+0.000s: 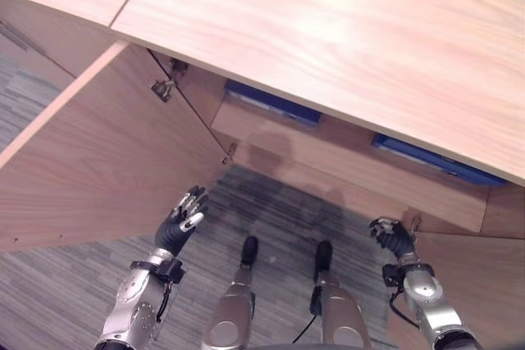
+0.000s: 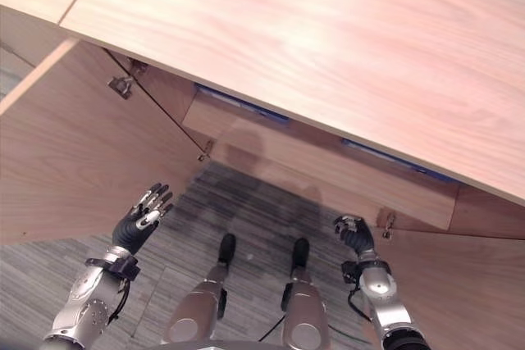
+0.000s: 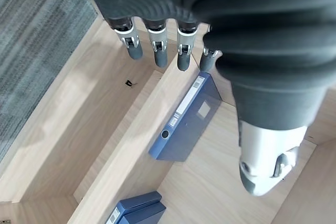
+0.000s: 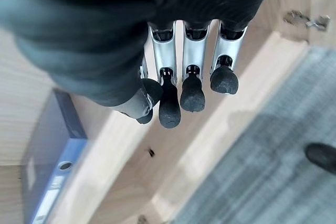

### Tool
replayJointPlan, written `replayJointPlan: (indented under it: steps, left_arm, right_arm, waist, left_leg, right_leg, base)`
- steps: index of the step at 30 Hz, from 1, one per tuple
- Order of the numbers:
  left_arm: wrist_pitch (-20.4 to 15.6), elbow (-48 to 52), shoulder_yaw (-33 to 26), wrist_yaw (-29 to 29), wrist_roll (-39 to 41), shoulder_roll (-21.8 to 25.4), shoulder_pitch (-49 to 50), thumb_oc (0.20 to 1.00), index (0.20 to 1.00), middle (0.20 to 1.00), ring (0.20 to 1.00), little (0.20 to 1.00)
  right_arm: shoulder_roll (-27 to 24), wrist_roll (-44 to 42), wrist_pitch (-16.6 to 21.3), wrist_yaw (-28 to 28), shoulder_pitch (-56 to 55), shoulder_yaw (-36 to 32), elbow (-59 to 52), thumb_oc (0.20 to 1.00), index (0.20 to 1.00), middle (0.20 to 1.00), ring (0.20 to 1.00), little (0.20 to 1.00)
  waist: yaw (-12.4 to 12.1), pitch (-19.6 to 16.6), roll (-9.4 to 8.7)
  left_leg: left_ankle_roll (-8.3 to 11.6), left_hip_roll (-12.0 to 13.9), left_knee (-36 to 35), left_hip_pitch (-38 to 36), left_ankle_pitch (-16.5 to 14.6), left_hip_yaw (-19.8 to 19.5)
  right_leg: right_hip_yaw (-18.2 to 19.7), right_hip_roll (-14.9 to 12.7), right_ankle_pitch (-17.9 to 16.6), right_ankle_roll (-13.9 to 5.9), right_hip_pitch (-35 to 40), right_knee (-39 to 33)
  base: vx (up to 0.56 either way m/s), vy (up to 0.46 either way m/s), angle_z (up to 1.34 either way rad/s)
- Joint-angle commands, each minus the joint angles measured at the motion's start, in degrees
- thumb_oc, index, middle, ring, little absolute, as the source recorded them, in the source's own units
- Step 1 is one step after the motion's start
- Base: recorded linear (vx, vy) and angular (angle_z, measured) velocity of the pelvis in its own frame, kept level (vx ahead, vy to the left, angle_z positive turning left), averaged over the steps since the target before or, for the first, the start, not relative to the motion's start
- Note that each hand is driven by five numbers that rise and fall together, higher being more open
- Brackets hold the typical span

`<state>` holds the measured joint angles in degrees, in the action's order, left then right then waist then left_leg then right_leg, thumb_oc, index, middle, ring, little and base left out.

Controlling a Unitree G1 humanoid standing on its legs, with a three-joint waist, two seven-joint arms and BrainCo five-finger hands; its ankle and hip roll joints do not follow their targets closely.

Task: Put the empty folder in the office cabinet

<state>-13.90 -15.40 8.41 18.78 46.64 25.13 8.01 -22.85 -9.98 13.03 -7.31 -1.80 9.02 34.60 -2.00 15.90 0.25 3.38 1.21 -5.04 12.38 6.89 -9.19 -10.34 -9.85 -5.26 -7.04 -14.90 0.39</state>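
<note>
The office cabinet (image 1: pixel 344 30) stands open in front of me, its shelf (image 1: pixel 353 161) showing under the wooden top. Two blue folders lie flat on that shelf: one folder (image 1: pixel 271 100) toward the left, the other folder (image 1: pixel 435 157) toward the right. The left wrist view shows a blue folder (image 3: pixel 186 124) lying spine-out on the shelf, with a second folder (image 3: pixel 137 208) further along. My left hand (image 1: pixel 182 219) hovers low before the cabinet with fingers (image 3: pixel 156 45) straight and nothing in it. My right hand (image 1: pixel 392 237) hangs by the right door, fingers (image 4: pixel 169 93) curled, empty, with a folder (image 4: pixel 47 166) beyond it.
The left cabinet door (image 1: pixel 90 161) swings wide open toward me, close beside my left hand. The right door (image 1: pixel 476 284) stands open next to my right hand, its hinge (image 1: pixel 414 223) just above it. Grey carpet (image 1: pixel 271 211) covers the floor between the doors.
</note>
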Motion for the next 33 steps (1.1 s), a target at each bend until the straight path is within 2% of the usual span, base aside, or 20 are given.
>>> replayJointPlan:
  steps: [1, 4, 5, 12, 14, 16, 17, 19, 21, 23, 26, 27, 33]
  left_arm:
    - [-1.7, 0.3, -1.9, 0.0, -2.5, -0.4, -0.2, 1.000, 1.000, 1.000, 1.000, 1.000]
    - [-2.2, -1.8, -2.1, -0.8, -5.1, -0.8, 0.0, 1.000, 1.000, 1.000, 1.000, 1.000]
    - [-2.5, -3.9, -2.0, -2.1, -8.4, -1.0, -0.1, 1.000, 1.000, 1.000, 1.000, 1.000]
    - [-3.0, -12.0, -0.5, -7.2, -18.8, -1.9, -1.2, 1.000, 1.000, 1.000, 1.000, 1.000]
    - [-2.9, -14.7, -0.4, -8.2, -20.0, -2.7, -1.5, 1.000, 1.000, 1.000, 1.000, 1.000]
    - [-2.9, -18.1, -0.4, -10.3, -22.8, -3.2, -2.0, 1.000, 1.000, 1.000, 1.000, 1.000]
    - [-2.9, -18.1, -0.4, -10.3, -22.8, -3.3, -2.0, 1.000, 1.000, 1.000, 1.000, 1.000]
    - [-2.8, -20.3, 0.0, -11.8, -24.7, -3.6, -2.6, 1.000, 1.000, 1.000, 1.000, 1.000]
    - [-2.6, -22.9, -0.1, -12.0, -26.0, -3.8, -2.7, 1.000, 1.000, 1.000, 1.000, 1.000]
    - [-2.6, -27.1, 0.1, -12.3, -29.0, -4.2, -2.5, 1.000, 1.000, 1.000, 1.000, 1.000]
    - [-2.7, -30.2, 0.5, -13.3, -30.8, -5.1, -2.9, 1.000, 1.000, 1.000, 1.000, 1.000]
    - [-2.7, -32.9, 0.6, -14.2, -32.1, -5.9, -3.2, 1.000, 1.000, 1.000, 1.000, 1.000]
    - [-2.0, -40.5, 2.0, -16.5, -36.9, -8.8, -4.7, 1.000, 1.000, 1.000, 1.000, 1.000]
  right_arm:
    - [1.3, -1.4, 0.8, 1.8, -1.6, 1.4, -1.1, 1.000, 1.000, 1.000, 1.000, 1.000]
    - [3.3, -2.3, 0.2, 2.8, -2.3, 1.7, 1.9, 1.000, 1.000, 1.000, 1.000, 1.000]
    - [4.7, -3.0, -0.2, 3.1, -2.6, 1.5, 4.2, 1.000, 1.000, 1.000, 1.000, 1.000]
    - [6.6, -2.7, -1.0, 2.7, -2.3, 1.5, 8.2, 1.000, 1.000, 1.000, 1.000, 1.000]
    - [7.1, -3.0, -1.1, 2.4, -2.0, 1.3, 8.0, 1.000, 1.000, 1.000, 1.000, 1.000]
    - [7.7, -3.4, -1.4, 2.1, -1.0, 1.0, 9.4, 1.000, 1.000, 1.000, 1.000, 1.000]
    - [7.7, -3.4, -1.4, 2.1, -0.9, 0.9, 9.4, 1.000, 1.000, 1.000, 1.000, 1.000]
    - [8.2, -3.9, -1.4, 1.7, -0.1, 0.8, 10.0, 1.000, 1.000, 1.000, 1.000, 1.000]
    - [8.2, -4.2, -1.3, 2.0, -0.3, 0.9, 10.9, 1.000, 1.000, 1.000, 1.000, 1.000]
    - [8.9, -4.6, -1.2, 2.5, -1.3, 1.0, 12.5, 1.000, 1.000, 1.000, 1.000, 1.000]
    - [9.2, -5.2, -1.4, 2.4, -1.3, 1.0, 15.0, 1.000, 1.000, 1.000, 1.000, 1.000]
    - [9.0, -5.2, -1.5, 2.5, -1.5, 1.1, 15.5, 1.000, 1.000, 1.000, 1.000, 1.000]
    - [8.8, -4.3, -2.0, 2.2, -1.9, 1.9, 17.7, 1.000, 1.000, 1.000, 1.000, 1.000]
  waist:
    - [1.0, -1.6, -1.54]
    - [1.4, -3.0, -2.27]
    - [1.8, -4.2, -2.53]
    - [2.8, -6.6, -2.74]
    - [3.0, -7.1, -2.60]
    - [3.2, -6.8, -2.09]
    - [3.1, -6.7, -2.13]
    - [3.0, -6.3, -1.11]
    - [2.8, -6.6, -0.41]
    - [2.1, -8.1, -0.97]
    - [2.2, -8.7, -0.82]
    - [2.4, -9.3, -0.72]
    - [3.0, -10.8, -0.27]
  left_leg:
    - [0.14, 0.6, 0.0, -2.9, -5.2, 1.4]
    - [-0.12, 0.6, 0.0, -4.7, -5.9, 2.6]
    - [-0.26, 0.4, 0.0, -5.8, -6.3, 3.4]
    - [-1.01, -0.3, 0.0, -9.9, -8.0, 5.6]
    - [-1.43, -0.6, 0.0, -11.1, -8.2, 6.1]
    - [-2.51, -0.7, 0.0, -12.6, -8.3, 6.9]
    - [-2.52, -0.7, 0.0, -12.6, -8.3, 7.1]
    - [-3.21, -0.4, 0.0, -13.0, -7.6, 7.8]
    - [-3.60, -0.1, 0.0, -12.9, -7.0, 8.6]
    - [-3.69, -0.9, 0.0, -13.0, -7.0, 9.5]
    - [-3.42, -0.8, 0.0, -13.5, -7.0, 9.9]
    - [-3.15, -0.9, 0.0, -14.0, -7.1, 10.4]
    - [-2.07, -0.6, 0.0, -15.2, -7.3, 10.8]
  right_leg:
    - [0.2, -2.0, 0.9, -5.02, 0.8, 4.1]
    - [0.6, -1.7, 0.2, -5.34, 2.4, 3.2]
    - [0.8, -1.9, -0.3, -5.57, 3.2, 2.7]
    - [1.9, -2.4, -1.1, -6.27, 5.7, 2.2]
    - [2.4, -2.5, -1.2, -6.51, 5.8, 3.2]
    - [4.4, -1.9, -1.4, -6.98, 4.5, 8.7]
    - [4.5, -2.0, -1.3, -6.99, 4.4, 8.9]
    - [3.9, -0.9, 0.2, -6.58, 3.8, 12.7]
    - [2.5, 0.6, 3.4, -5.51, 4.6, 14.8]
    - [1.3, 1.9, 5.5, -4.30, 8.3, 11.6]
    - [3.0, 2.3, 5.2, -3.88, 9.3, 9.0]
    - [3.4, 2.3, 4.7, -3.73, 10.8, 6.0]
    - [2.2, 1.9, 4.2, -3.06, 15.1, 0.7]
  base:
    - [0.04, 0.062, -0.13]
    - [0.06, 0.119, -0.14]
    - [0.09, 0.161, -0.26]
    - [0.06, 0.103, -0.21]
    - [0.03, 0.116, -0.20]
    - [-0.03, 0.113, -0.43]
    - [-0.07, 0.101, -0.51]
    - [-0.08, 0.102, -0.58]
    - [-0.08, 0.080, -0.56]
    - [0.00, 0.015, -0.36]
    - [0.09, -0.050, -0.22]
    - [0.06, -0.043, -0.01]
    - [0.08, -0.064, 0.04]
